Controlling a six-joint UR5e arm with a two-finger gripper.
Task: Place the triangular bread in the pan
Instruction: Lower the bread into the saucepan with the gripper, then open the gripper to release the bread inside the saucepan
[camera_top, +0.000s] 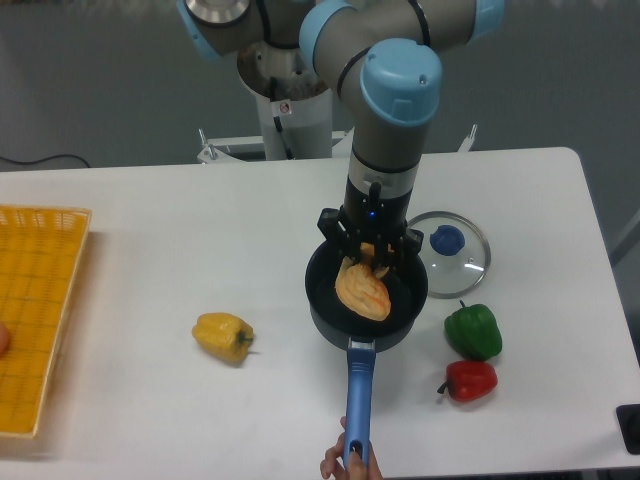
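The hand (368, 258) is squeezing the top of the bread (363, 288) and holding it inside the pan (325, 300) — low down, so the bread is not dropping far when let go.

Single fixed high front view over table (150, 220)

The arm reaches forward from its base and bends at the blue-capped elbow, wrist pointing straight down. The gripper (368, 258) hangs low with a blue light glowing on it, its dark fingers (334, 228) clamped together on a load.
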